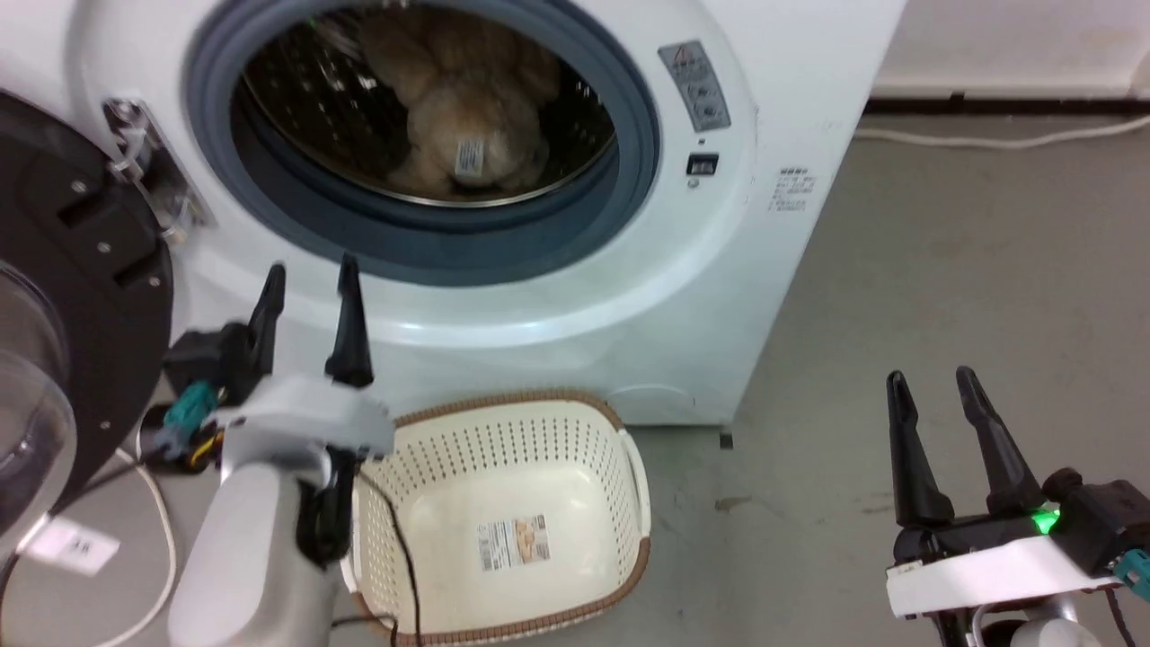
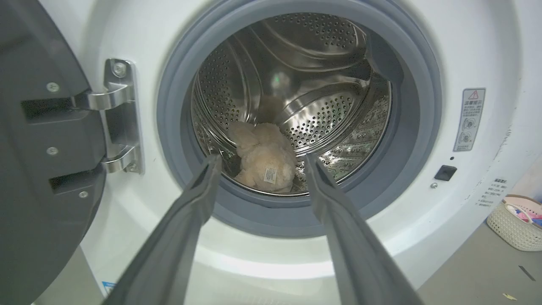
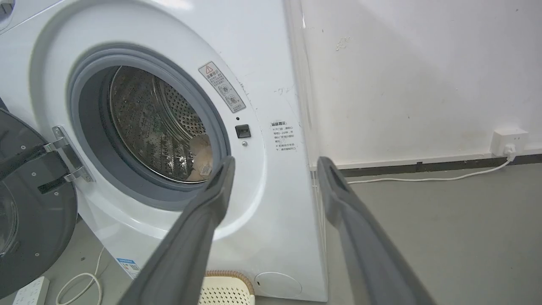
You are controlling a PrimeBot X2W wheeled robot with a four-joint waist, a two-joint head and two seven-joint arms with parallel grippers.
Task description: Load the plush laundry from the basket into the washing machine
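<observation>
The beige plush laundry [image 1: 467, 117] lies inside the steel drum of the white washing machine [image 1: 557, 296], its white tag facing out; the left wrist view shows the plush laundry [image 2: 264, 159] low in the drum. The cream basket [image 1: 503, 521] stands on the floor under the opening, with just a sticker on its bottom. My left gripper [image 1: 310, 274] is open in front of the machine's lower rim, outside the opening, nothing between its fingers. My right gripper [image 1: 934, 382] is open over the floor to the right of the machine, holding nothing.
The black-framed glass door [image 1: 63, 341] hangs open at the left on a metal hinge [image 2: 118, 114]. White cables and a power strip [image 3: 29, 292] lie on the floor below the door. A second basket [image 2: 516, 218] with coloured items stands far right. A wall socket [image 3: 508, 142] and cord run along the wall.
</observation>
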